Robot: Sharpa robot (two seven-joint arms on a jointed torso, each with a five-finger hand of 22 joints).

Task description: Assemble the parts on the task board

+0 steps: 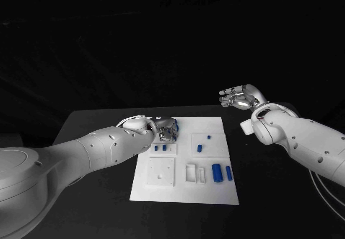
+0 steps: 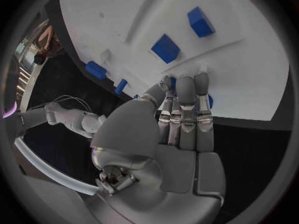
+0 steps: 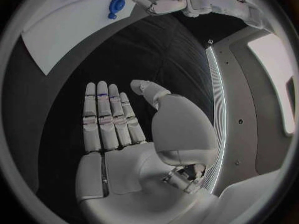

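Observation:
The white task board (image 1: pixel 183 191) lies mid-table with small blue parts on it: two upright ones (image 1: pixel 217 173) near its right edge, two (image 1: pixel 200 148) in a raised square, two (image 1: pixel 161 148) at the left. My left hand (image 1: pixel 167 130) hangs over the board's far-left part. Its fingers (image 2: pixel 184 102) are straight and together, tips down at the board, thumb close beside them. Blue shows on either side of the fingers (image 2: pixel 210 101); the part itself is hidden. My right hand (image 1: pixel 241 97) is raised right of the board, flat and holding nothing (image 3: pixel 118 129).
Two blue blocks (image 2: pixel 165 48) sit on the board beyond my left fingertips, and smaller blue pieces (image 2: pixel 95 69) lie to one side. A raised square plate (image 1: pixel 162 172) and small white sockets (image 1: pixel 195 173) occupy the board's near half. Black table (image 1: pixel 273 199) surrounds the board.

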